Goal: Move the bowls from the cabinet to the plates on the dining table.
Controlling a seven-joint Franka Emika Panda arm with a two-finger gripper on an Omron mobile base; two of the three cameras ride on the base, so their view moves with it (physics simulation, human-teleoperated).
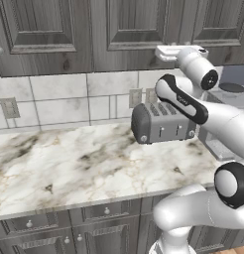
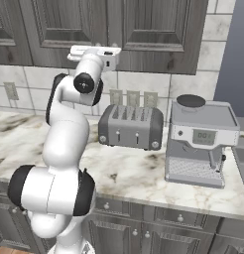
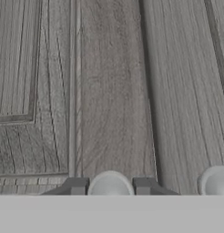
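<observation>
The cabinet (image 1: pixel 129 30) is a dark grey wood-grain wall cabinet, and its raised-panel doors stand closed in both base views (image 2: pixel 144 30). My arm reaches up to the lower edge of a door. In the hand view my gripper (image 3: pixel 110 187) is shut on a small round knob (image 3: pixel 110 181), with one dark fingertip (image 3: pixel 77 186) on each side of it. A second knob (image 3: pixel 215 181) shows to its right on the neighbouring door. The bowls are hidden behind the closed doors. The plates and the dining table are out of view.
A grey toaster (image 1: pixel 161 123) stands on the marble counter (image 1: pixel 69 163) right under my hand. A coffee machine (image 2: pixel 201 141) stands to the toaster's right. Wall outlets (image 2: pixel 133 98) sit on the tiled backsplash. Low grey drawers (image 1: pixel 54 223) run below the counter.
</observation>
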